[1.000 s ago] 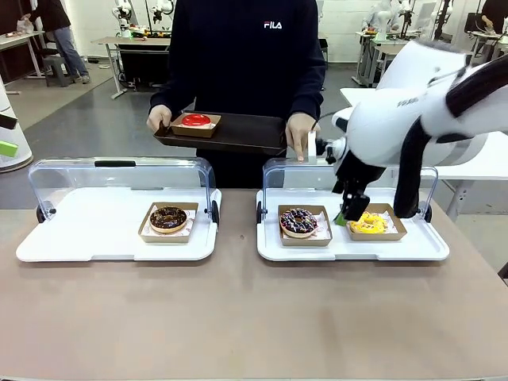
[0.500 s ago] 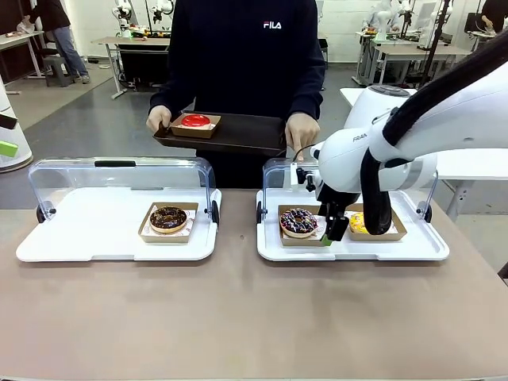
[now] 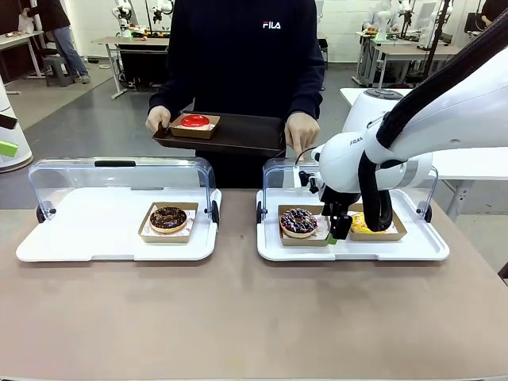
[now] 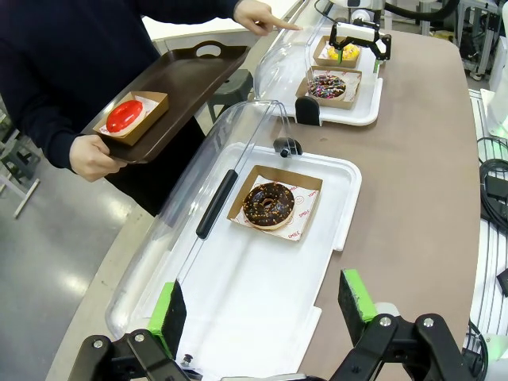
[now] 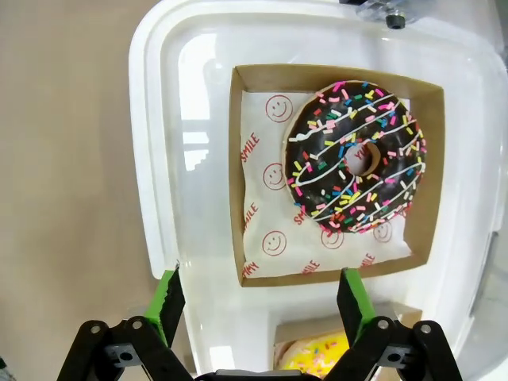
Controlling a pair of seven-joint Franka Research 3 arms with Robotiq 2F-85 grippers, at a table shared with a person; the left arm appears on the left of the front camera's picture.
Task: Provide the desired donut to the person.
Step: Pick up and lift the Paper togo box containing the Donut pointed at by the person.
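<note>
Well beyond both arms' fingers, across the surface (image 3: 238, 317), the person (image 3: 238, 71) holds a brown tray (image 3: 238, 133) carrying a red donut (image 3: 194, 121). The right fingers (image 5: 168, 298) stand apart, empty, above the near edge of a box; its sprinkled donut (image 5: 355, 157) lies just ahead. The left fingers (image 4: 168, 309), apart too, hover high up beside the end of a white tray (image 4: 262, 317), with the chocolate donut (image 4: 268, 204) ahead.

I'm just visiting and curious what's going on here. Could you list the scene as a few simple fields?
Person: holds a brown tray with a red donut, other hand pointing toward the right tray
Right gripper: open, over the edge of the sprinkled donut's box
Left gripper: open, high up, beside the left tray's left end
Left tray: one chocolate donut
Right tray: sprinkled donut and yellow donut
</note>
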